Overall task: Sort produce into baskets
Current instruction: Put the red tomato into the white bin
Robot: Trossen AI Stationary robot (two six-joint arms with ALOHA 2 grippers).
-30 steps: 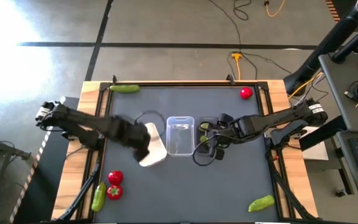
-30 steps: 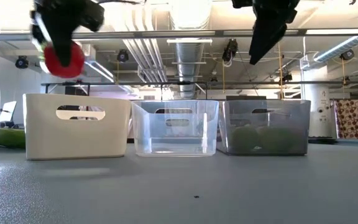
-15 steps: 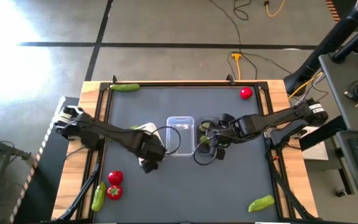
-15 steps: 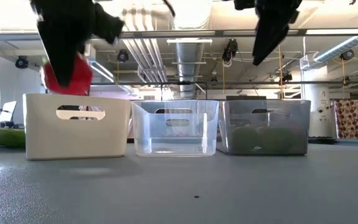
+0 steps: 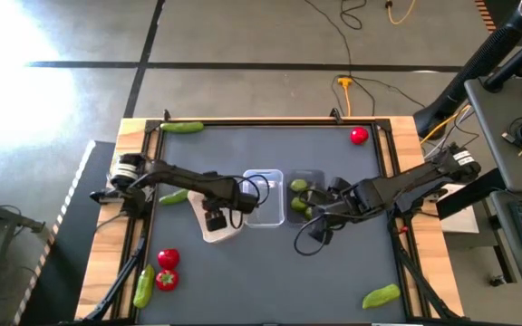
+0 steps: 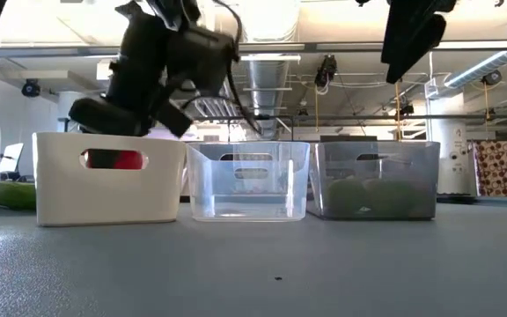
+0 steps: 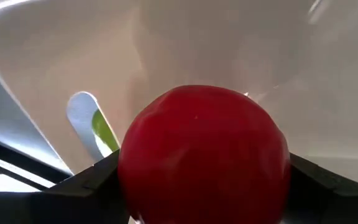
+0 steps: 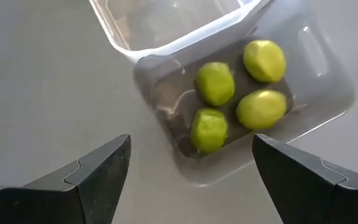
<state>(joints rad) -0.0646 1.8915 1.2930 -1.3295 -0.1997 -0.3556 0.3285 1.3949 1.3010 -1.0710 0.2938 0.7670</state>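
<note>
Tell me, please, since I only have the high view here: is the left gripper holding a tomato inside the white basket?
Observer: Yes. The left wrist view shows the left gripper shut on a red tomato inside the white basket.
Operator: How deep is it?
Observer: In the low view, red shows through the basket's handle slot.
Operator: And how many limes are in the grey basket?
Observer: Four, by the right wrist view; the right gripper is open above it.

Bright overhead light glares on the floor; wrist close-up blurs softly.
</note>
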